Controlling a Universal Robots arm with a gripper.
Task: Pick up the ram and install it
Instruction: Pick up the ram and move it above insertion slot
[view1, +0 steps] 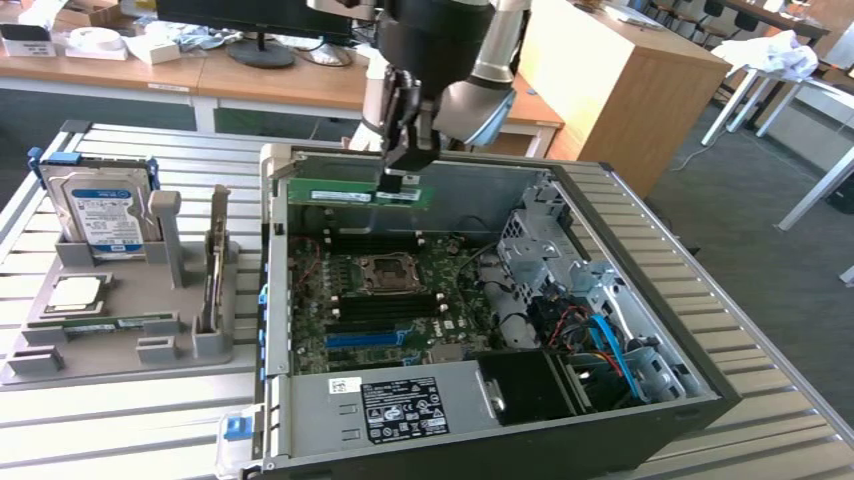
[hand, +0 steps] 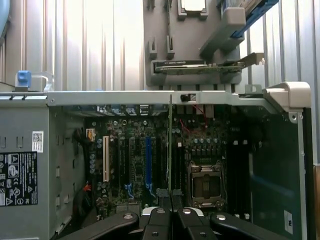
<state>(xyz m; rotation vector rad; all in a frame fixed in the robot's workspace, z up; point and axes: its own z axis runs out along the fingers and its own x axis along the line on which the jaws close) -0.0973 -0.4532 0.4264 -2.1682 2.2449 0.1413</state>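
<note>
Gripper (hand: 171, 214) pinched tight on ram (view1: 334, 192), hanging just beneath.
Likely light, stiff, fragile; best held by bare top edge, off chips.

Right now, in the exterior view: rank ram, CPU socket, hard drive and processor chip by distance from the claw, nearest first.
1. ram: gripped in the claw.
2. CPU socket: on the motherboard, beneath the claw.
3. hard drive: upright on the tray, at the exterior view's left.
4. processor chip: flat on the tray, camera side of the hard drive, farthest.
</note>
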